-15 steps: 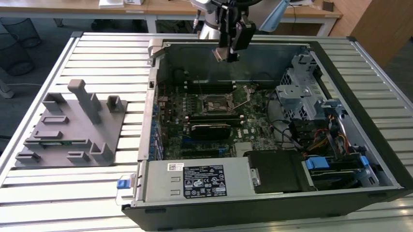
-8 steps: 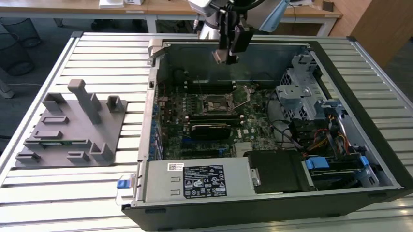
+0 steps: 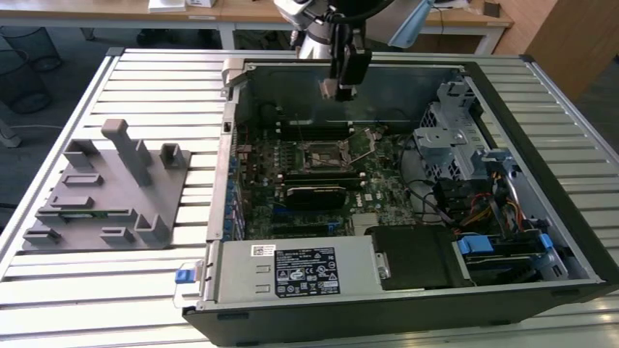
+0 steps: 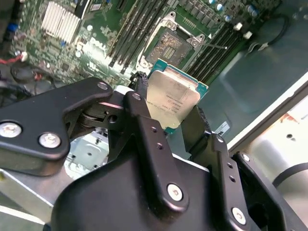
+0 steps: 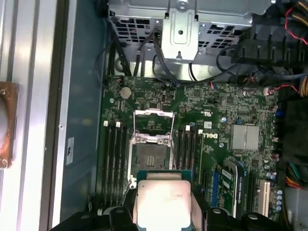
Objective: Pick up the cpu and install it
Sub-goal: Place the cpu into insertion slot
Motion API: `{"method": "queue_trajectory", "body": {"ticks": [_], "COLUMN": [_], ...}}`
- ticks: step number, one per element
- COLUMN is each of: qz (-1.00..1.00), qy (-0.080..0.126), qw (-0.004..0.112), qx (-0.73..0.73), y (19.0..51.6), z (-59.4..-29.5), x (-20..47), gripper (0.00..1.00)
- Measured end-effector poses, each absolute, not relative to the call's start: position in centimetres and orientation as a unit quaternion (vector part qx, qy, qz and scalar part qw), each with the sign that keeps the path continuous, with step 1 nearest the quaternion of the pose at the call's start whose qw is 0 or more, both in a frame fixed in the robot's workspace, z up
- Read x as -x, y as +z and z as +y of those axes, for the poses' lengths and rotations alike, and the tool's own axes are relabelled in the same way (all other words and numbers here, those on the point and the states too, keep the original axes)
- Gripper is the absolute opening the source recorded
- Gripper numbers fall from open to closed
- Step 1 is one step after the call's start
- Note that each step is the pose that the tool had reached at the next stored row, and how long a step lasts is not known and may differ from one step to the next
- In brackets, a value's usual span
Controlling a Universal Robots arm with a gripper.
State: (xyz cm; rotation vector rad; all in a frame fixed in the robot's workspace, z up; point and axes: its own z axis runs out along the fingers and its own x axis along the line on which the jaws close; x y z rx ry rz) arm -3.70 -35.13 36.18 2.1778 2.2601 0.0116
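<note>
Since the fingers are clamped on two opposite edges of the cpu, the gripper is basically carrying it in mid-air over the open computer case, near the top middle of the exterior view. In the second wrist view the chip hangs above the motherboard, close to the socket but well clear of it, and it looks tilted, not flat to the board. The socket's metal frame looks flipped open, so the contacts are exposed. My take on doing this bit well: go slow, get the chip level and squared up with the socket outline, match the corner orientation, and come straight down with no sideways sliding, because those contacts probably bend easily. Grip looks snug enough, but it's only on the thin edges, so jerky moves could twist it. The case lies on its side on a slatted metal counter, with a grey plastic holder block at the exterior view's left, well apart from the case. Room-wise it looks like an office or lab: pale desks along the top of the exterior view and wire baskets at upper left.
</note>
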Motion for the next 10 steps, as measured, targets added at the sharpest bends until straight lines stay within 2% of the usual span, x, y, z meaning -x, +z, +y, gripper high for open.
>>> {"method": "queue_trajectory", "body": {"ticks": [10], "qz": [0.712], "qy": [0.004], "qw": [0.001], "qx": [-0.702], "y": [35.69], "z": [-35.11], "x": [3.7], "gripper": [0.53]}}
